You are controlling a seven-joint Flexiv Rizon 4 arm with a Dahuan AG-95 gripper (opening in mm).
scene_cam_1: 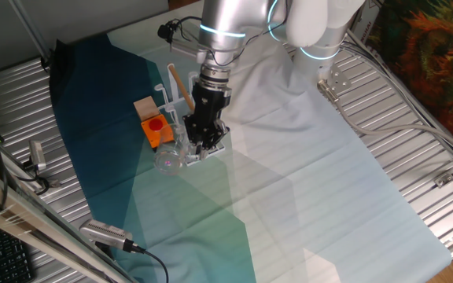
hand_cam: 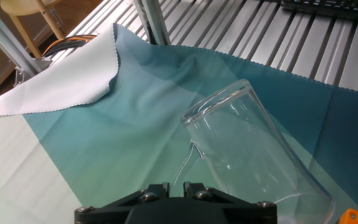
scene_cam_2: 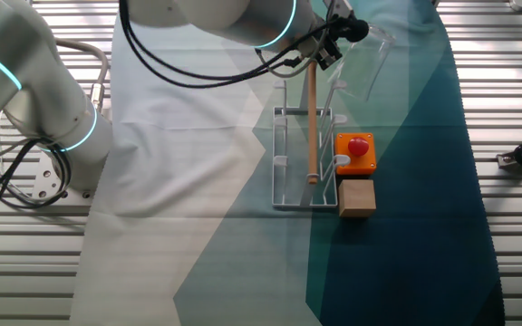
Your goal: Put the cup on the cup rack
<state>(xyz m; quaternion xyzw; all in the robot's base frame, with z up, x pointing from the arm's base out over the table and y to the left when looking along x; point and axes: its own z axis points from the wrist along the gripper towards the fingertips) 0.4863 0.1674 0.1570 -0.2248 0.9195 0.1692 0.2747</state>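
- So the gripper [scene_cam_1: 200, 140] is a chunky black matte thing hanging off a shiny silver arm [scene_cam_1: 228, 23] with glowing cyan rings. In the hand view its two black fingers sit pressed nearly together at the bottom edge, and the cup's thin handle runs right down into them, so it looks clamped on the handle.
- Cup [hand_cam: 247, 152] is clear smooth glass, a straight-walled cylinder with a thin rim, tilted way over so the thick base points up and away from the hand. In one fixed view it's a faint glassy blob [scene_cam_1: 168, 159] hanging just beside the fingers, well above the cloth.
- Cup rack [scene_cam_2: 304, 154] is thin white wire: skinny upright pegs on a small rectangular base frame. One peg is different, a long tan wooden-looking dowel [scene_cam_2: 312, 122]. The gripper is right at the rack's end; can't tell if the cup touches a peg.
- Just beside the rack sits an orange box [scene_cam_2: 355, 152] with a round red button, and touching it a plain cardboard-brown block [scene_cam_2: 357, 197].
- Everything's on a soft cloth [scene_cam_1: 305, 181] in teal, pale green and white angular patches, with a zigzag-cut hem and some wrinkles.
- Under that, a ribbed aluminium table [scene_cam_1: 415, 102], all parallel grooves.
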